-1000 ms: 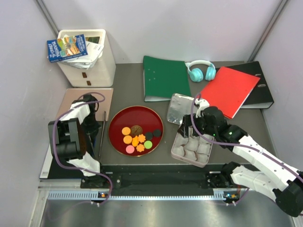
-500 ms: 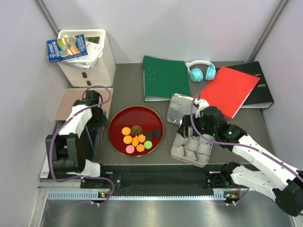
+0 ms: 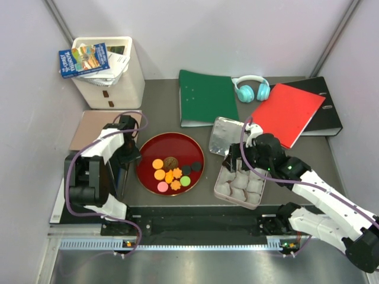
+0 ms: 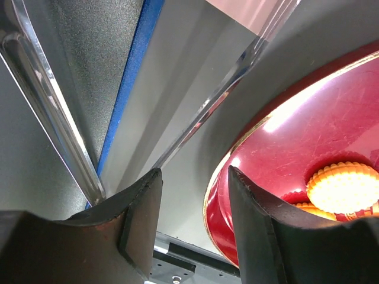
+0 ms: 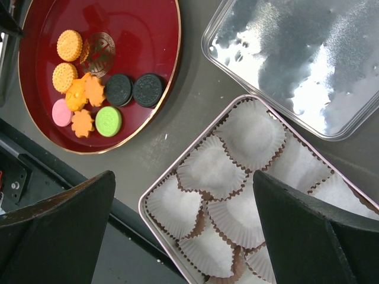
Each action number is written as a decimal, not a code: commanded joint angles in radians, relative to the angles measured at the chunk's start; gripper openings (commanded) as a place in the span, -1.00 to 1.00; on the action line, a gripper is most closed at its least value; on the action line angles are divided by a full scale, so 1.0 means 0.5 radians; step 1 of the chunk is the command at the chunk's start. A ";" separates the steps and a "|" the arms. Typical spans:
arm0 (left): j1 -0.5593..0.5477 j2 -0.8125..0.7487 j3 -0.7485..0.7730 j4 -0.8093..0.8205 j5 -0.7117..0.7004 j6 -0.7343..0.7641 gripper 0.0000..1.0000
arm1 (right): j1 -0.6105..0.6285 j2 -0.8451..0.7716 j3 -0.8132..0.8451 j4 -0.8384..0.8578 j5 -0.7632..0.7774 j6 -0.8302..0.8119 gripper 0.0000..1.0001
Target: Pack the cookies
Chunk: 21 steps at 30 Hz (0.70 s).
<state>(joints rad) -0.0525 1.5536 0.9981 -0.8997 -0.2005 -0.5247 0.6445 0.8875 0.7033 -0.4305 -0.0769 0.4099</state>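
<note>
The cookies (image 3: 172, 170) lie on a red plate (image 3: 154, 145): orange rounds, orange flowers, pink, green, two black ones and a brown one. In the right wrist view the cookies (image 5: 89, 89) sit at the upper left. My left gripper (image 3: 129, 157) is open and low at the plate's left rim. In its wrist view the left gripper (image 4: 192, 177) has the red plate's rim (image 4: 225, 195) beside its right finger, and an orange cookie (image 4: 343, 186) shows. My right gripper (image 3: 243, 167) hovers wide open over a tin of white paper cups (image 5: 231, 171), holding nothing.
The tin's silver lid (image 3: 225, 136) lies behind the tin. A green binder (image 3: 207, 97), teal headphones (image 3: 251, 87), a red folder (image 3: 287, 112) and a black binder (image 3: 325, 112) line the back. A white bin with books (image 3: 109, 74) stands back left. Clear plastic strips (image 4: 53, 118) are near the left gripper.
My left gripper has opened and swung from the mat at the left toward the red plate's left rim. The right arm has stayed over the tin.
</note>
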 commanded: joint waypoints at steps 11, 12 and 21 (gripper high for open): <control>0.025 -0.183 0.050 0.005 -0.047 -0.009 0.08 | -0.007 0.011 0.042 0.060 0.000 0.012 0.98; 0.031 -0.186 0.041 0.014 -0.047 0.003 0.08 | -0.007 0.008 0.042 0.060 -0.003 0.009 0.98; 0.090 0.022 -0.063 0.121 -0.078 -0.033 0.02 | -0.007 0.014 0.048 0.054 -0.009 0.009 0.98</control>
<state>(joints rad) -0.0254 1.5288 0.9928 -0.8856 -0.2253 -0.5259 0.6445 0.8932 0.7029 -0.4301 -0.0772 0.4126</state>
